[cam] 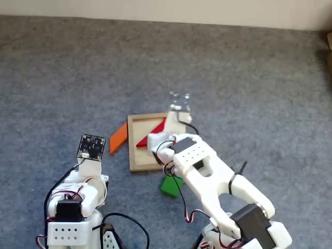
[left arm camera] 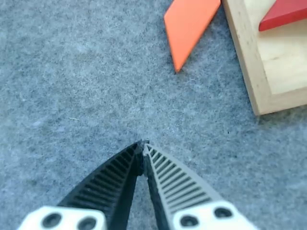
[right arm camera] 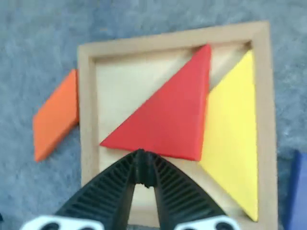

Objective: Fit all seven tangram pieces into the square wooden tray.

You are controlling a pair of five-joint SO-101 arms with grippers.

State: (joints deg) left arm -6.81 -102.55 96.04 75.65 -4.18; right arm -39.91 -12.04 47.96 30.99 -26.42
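**Two pieces in tray; both claws clenched, empty**

High view: the square wooden tray (cam: 130, 148) sits at frame centre on grey carpet (cam: 233, 78). The right arm (cam: 207, 174) comes in from the lower right and covers the tray's right part.

Right gripper (right arm camera: 142, 158): clenched, tips pressed together, nothing between them. It hangs over the tray floor, just beside a short edge of the red triangle (right arm camera: 168, 120).

The red triangle lies inside the tray. The yellow triangle (right arm camera: 230, 143) is also inside, partly under it and against the tray wall.

The orange parallelogram (cam: 119, 137) is on the carpet just beside the tray's left rim, left of centre. A green piece (cam: 170, 185) lies on the carpet just below the tray, partly under the right arm. A blue piece (right arm camera: 298, 191) lies outside the tray, cut off by the frame edge.

Left gripper (left arm camera: 143, 143): clenched, empty, over bare carpet, near a tray corner and apart from the orange parallelogram. The left arm (cam: 72, 207) is at lower left.
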